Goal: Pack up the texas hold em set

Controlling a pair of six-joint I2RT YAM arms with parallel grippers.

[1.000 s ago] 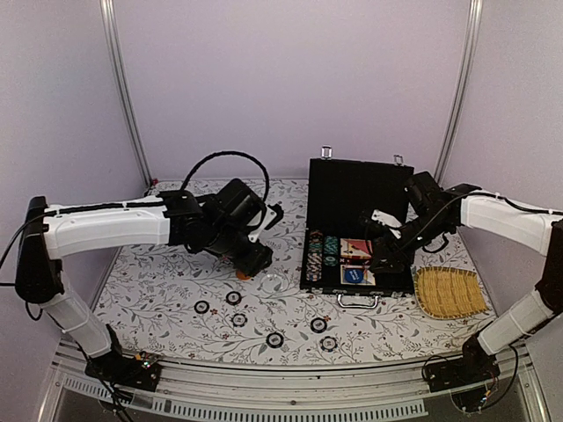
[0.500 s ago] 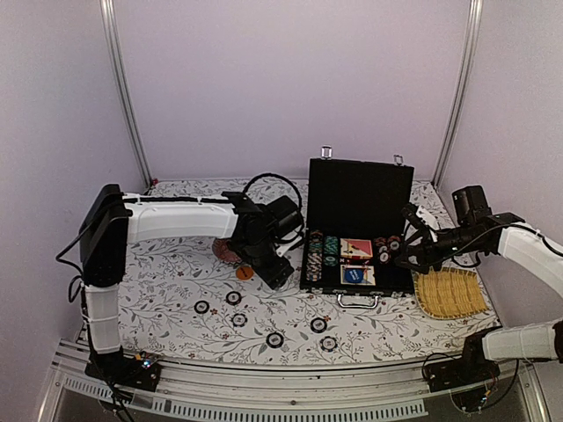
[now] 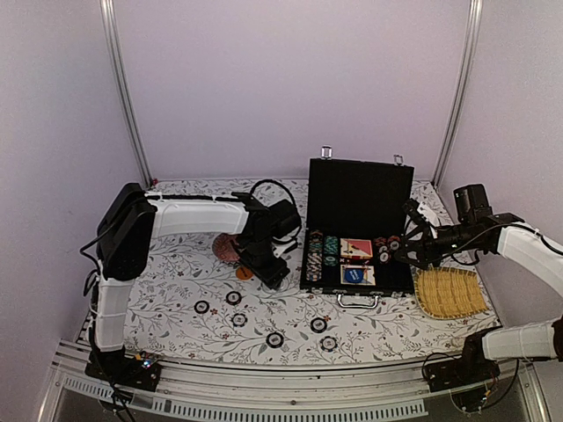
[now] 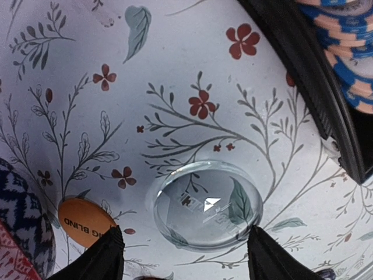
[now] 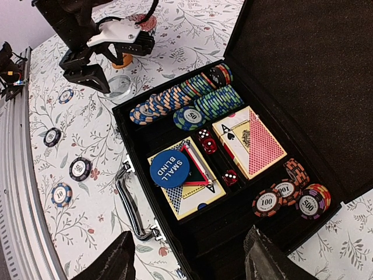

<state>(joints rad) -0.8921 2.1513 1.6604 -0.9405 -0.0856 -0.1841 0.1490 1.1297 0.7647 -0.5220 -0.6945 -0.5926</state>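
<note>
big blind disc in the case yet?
No, the orange big blind disc lies on the table, outside the case.

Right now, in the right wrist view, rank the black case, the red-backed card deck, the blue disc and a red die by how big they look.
1. Black case
2. Red-backed card deck
3. Blue disc
4. Red die, clearly the smallest

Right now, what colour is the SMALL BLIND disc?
SMALL BLIND disc: blue; clearest in right wrist view.
</note>
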